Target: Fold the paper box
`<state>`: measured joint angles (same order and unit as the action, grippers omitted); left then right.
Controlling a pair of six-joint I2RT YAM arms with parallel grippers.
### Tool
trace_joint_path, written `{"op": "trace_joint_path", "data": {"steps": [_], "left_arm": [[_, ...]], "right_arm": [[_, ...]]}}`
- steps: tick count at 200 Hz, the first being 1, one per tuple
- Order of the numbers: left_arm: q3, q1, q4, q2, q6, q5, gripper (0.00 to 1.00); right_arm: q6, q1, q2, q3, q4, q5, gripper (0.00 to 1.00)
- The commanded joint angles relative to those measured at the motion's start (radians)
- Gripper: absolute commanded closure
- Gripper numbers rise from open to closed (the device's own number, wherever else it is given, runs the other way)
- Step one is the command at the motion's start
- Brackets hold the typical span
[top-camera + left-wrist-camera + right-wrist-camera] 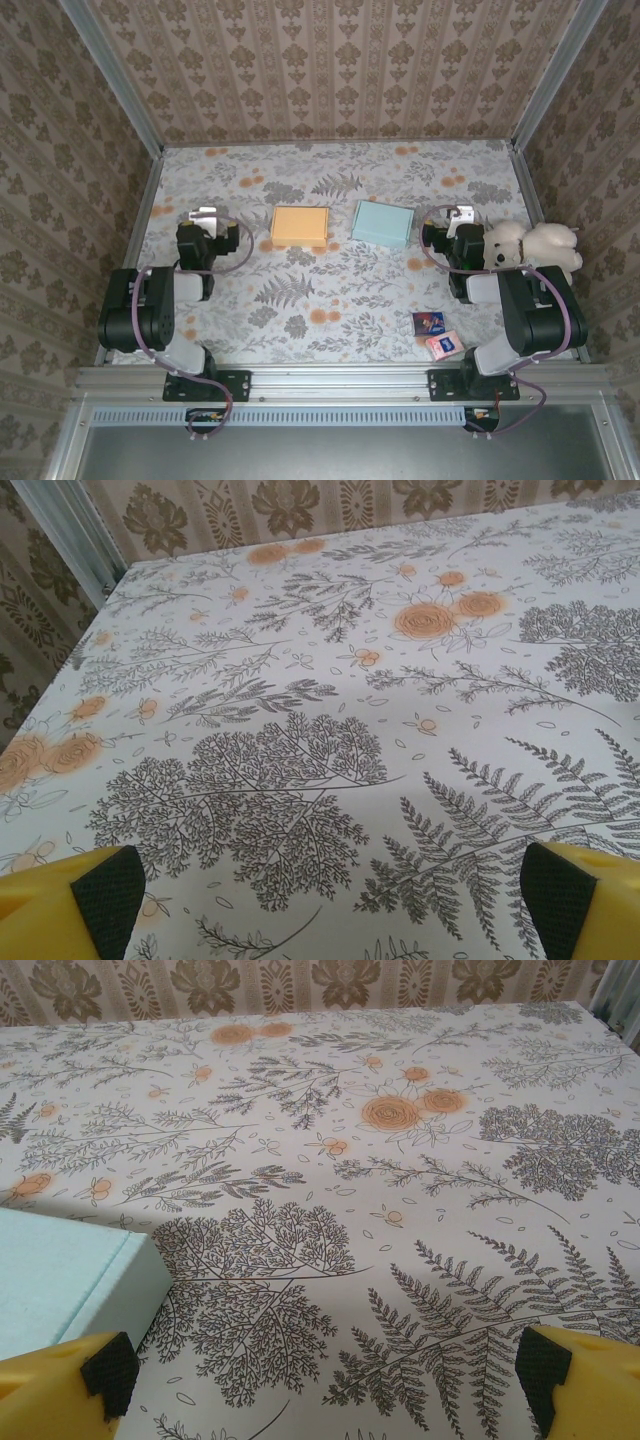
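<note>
An orange box [300,227] and a pale blue box [381,222] lie closed on the desk [330,300], contents hidden. The left jaws and right jaws gape wide, empty.

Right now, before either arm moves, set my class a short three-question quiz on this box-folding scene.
1. True or false: the orange box lies left of the light blue box.
2. Which thing lies furthest right on the table? A plush toy; B mug; C scissors.
3. Fill in: the left gripper and right gripper both stand ____.
Key: 1 true; 2 A; 3 open.
</note>
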<state>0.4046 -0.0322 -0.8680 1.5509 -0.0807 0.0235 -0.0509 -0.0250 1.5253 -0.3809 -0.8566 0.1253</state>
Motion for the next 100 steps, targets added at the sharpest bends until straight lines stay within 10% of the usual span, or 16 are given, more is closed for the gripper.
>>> {"op": "trace_joint_path", "data": {"steps": [1, 100], "left_arm": [[-0.003, -0.008, 0.003, -0.014, 0.012, 0.020, 0.00], [-0.007, -0.015, -0.003, -0.015, 0.009, 0.033, 0.00]], "right_arm": [[0.010, -0.001, 0.004, -0.021, -0.008, -0.011, 0.00], [0.010, -0.002, 0.003, -0.021, -0.009, -0.011, 0.00]]}}
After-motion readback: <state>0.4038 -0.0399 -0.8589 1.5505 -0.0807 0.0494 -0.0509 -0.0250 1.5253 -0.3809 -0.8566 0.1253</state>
